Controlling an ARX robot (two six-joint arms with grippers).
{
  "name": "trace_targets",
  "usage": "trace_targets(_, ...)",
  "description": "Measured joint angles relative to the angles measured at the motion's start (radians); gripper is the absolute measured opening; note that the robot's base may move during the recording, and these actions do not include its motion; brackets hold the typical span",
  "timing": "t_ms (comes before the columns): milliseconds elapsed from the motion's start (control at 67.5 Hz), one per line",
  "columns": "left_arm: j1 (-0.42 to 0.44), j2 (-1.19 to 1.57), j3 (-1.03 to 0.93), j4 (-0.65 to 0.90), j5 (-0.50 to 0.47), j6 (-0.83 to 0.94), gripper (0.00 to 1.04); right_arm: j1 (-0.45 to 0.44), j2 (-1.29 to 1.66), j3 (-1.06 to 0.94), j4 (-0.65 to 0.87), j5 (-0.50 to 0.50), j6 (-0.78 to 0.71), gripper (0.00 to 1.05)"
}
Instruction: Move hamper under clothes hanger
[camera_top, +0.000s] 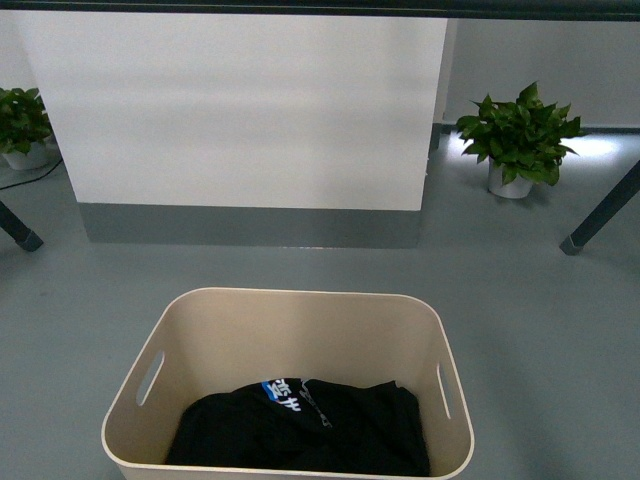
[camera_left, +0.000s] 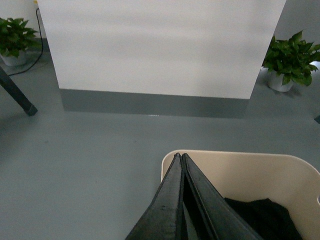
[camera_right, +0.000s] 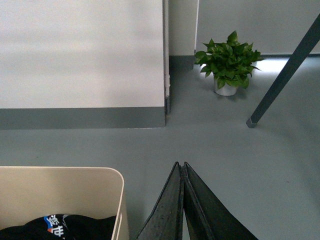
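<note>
Open floor around the hamper, hemmed by wall and rack legs

Bare floor (camera_top: 520, 320) lies on both sides of the hamper (camera_top: 300, 320) and ahead of it up to the white wall (camera_top: 240, 110). The hanger's slanted legs (camera_top: 600, 215) stand at far left and right, its bar (camera_top: 400, 8) overhead; a potted plant (camera_top: 518, 135) sits near each leg.

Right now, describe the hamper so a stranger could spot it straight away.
Find the big white wall panel straight ahead; on the grey floor in front of it sits the hamper. It is the only cream tub, with slot handles and dark clothing inside, unlike the potted plants.
</note>
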Motion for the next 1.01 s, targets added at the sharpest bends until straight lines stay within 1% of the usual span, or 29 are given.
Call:
trace_targets(74, 0.000, -0.040, -0.027, -0.027, 0.000, 0.000, 0.03, -0.011, -0.057, -0.026, -0.031, -0.009, 0.000, 0.02)
trace_targets(148, 0.000, -0.100, -0.044, -0.062, 0.000, 0.000, 0.03, -0.053, -0.116, -0.050, -0.066, -0.071, 0.000, 0.02)
trace_targets(237, 0.000, -0.191, -0.065, -0.127, 0.000, 0.000, 0.03, -0.078, -0.209, -0.081, -0.128, -0.072, 0.000, 0.02)
trace_targets(400, 0.000, -0.343, -0.095, -0.249, 0.000, 0.000, 0.03, -0.079, -0.355, -0.115, -0.236, -0.077, 0.000, 0.02)
trace_targets(563, 0.000, -0.449, -0.105, -0.340, 0.000, 0.001, 0.03, -0.079, -0.468, -0.135, -0.330, -0.076, 0.000, 0.02)
trace_targets(711, 0.000, -0.594, -0.106, -0.468, 0.000, 0.000, 0.03, -0.079, -0.618, -0.148, -0.461, -0.077, 0.000, 0.02)
trace_targets(1007, 0.000, -0.797, -0.106, -0.659, 0.000, 0.000, 0.03, -0.079, -0.845, -0.152, -0.671, -0.077, 0.000, 0.02)
